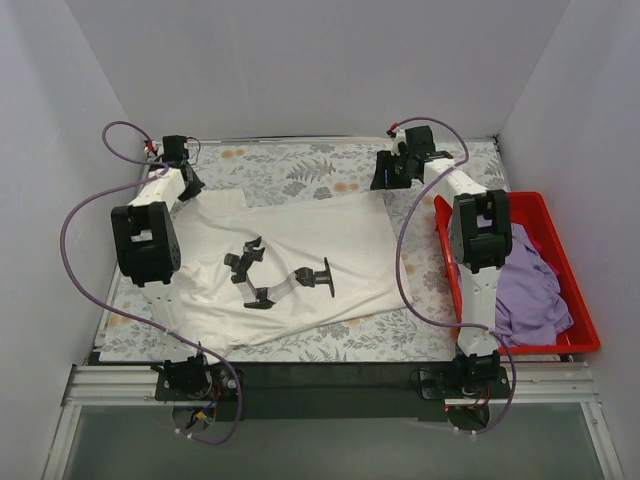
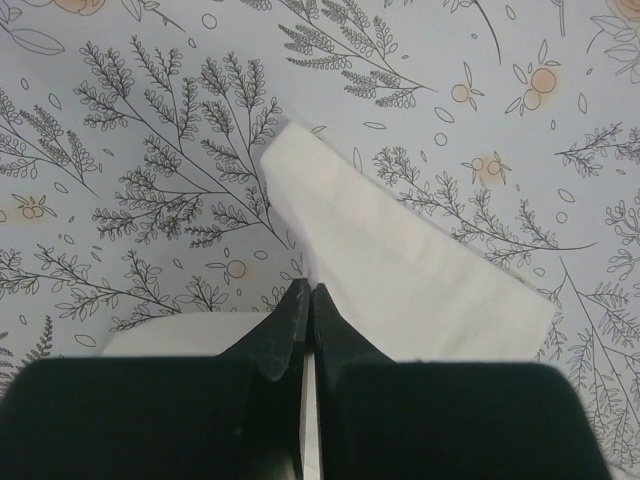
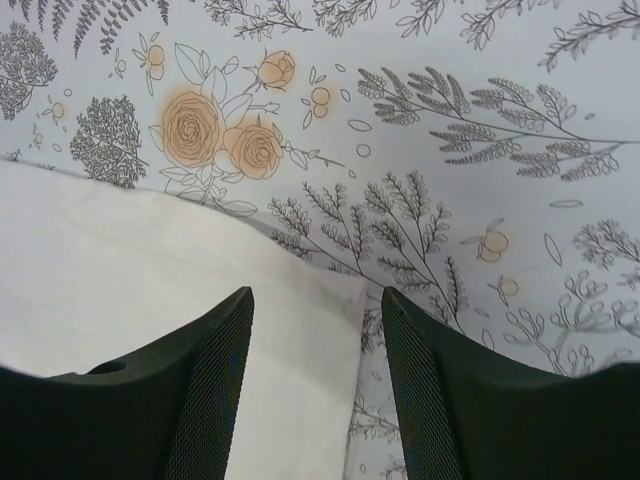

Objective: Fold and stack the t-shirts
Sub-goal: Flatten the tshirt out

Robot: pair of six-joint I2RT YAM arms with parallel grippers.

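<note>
While the white t-shirt (image 1: 340,235) lies spread flat over the middle of the table, its black robot-arm graphic (image 1: 275,275) faces up and its long axis runs from the table's left edge towards the right. One sleeve points at the far left corner.

The left gripper (image 2: 305,295) hovers at that sleeve, its fingers (image 2: 285,330) pressed together. A folded white flap shows just past the tips, and they pinch the cloth. The left arm (image 1: 145,240) stands over the shirt's left part.

At the shirt's far right corner, the right gripper (image 3: 315,295) has its fingers (image 3: 225,370) spread, with the cloth's edge between them.

The floral tablecloth (image 1: 300,170) shows all around. The lavender t-shirt (image 1: 530,290) sits crumpled in the red bin (image 1: 525,205) along the table's right edge. The right arm (image 1: 480,235) reaches over the left side of the bin.
</note>
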